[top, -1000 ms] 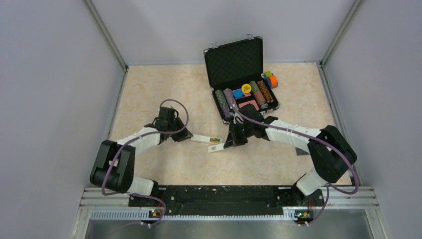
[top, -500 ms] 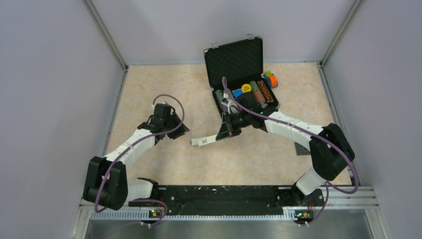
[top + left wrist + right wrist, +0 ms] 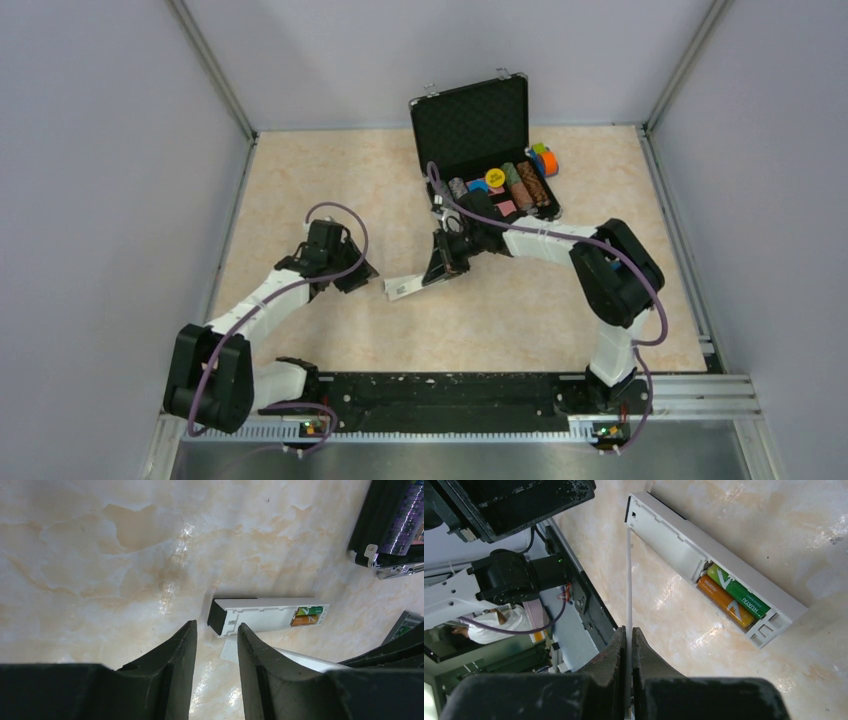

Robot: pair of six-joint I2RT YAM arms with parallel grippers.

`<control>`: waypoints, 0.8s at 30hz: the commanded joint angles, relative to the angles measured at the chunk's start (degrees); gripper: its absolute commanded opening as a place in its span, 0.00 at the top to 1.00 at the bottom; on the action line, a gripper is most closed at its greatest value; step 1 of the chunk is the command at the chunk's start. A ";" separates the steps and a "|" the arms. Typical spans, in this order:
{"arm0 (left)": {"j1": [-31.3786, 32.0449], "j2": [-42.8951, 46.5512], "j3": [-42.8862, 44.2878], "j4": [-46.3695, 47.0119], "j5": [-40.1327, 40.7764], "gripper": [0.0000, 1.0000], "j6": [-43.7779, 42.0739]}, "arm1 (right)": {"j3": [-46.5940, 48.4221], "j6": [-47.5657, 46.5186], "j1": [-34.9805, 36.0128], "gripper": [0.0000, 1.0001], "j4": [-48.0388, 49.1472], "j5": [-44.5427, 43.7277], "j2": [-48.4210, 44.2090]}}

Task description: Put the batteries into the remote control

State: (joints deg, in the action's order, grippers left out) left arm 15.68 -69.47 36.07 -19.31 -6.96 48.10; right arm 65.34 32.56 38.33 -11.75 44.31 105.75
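The white remote control [image 3: 260,615] lies flat on the table with its battery bay uncovered. The batteries sit side by side in the bay at one end, one green [image 3: 738,591] and one orange [image 3: 724,601]. My left gripper [image 3: 216,625] stands slightly open with nothing between its fingers, its tips just short of the remote's dark end. My right gripper [image 3: 629,630] is shut on a thin white cover plate [image 3: 628,580], seen edge-on beside the remote. From above, the left gripper [image 3: 362,275] and right gripper [image 3: 432,275] flank a white strip [image 3: 403,287].
An open black case [image 3: 470,120] stands at the back, with rows of poker chips [image 3: 495,178] in its base. Coloured blocks [image 3: 545,158] sit by its right side. The case's corner [image 3: 370,525] lies just beyond the remote.
My left gripper has opened and let go of the remote's end. The right arm has swung left and farther back, carrying the cover plate along the remote.
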 commanded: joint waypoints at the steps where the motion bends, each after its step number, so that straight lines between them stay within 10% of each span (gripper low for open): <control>1: -0.10 1.58 -1.06 2.64 -1.61 0.59 0.76 | 3.45 2.58 -0.54 1.00 4.90 1.33 0.85; 24: -0.13 0.87 -3.67 7.08 -4.20 0.59 0.60 | -2.20 8.59 -2.55 1.00 11.24 -0.30 2.88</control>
State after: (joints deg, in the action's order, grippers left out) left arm 15.68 -68.64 33.39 -16.32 -9.65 48.36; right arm 64.14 41.12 36.40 -2.35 44.91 107.63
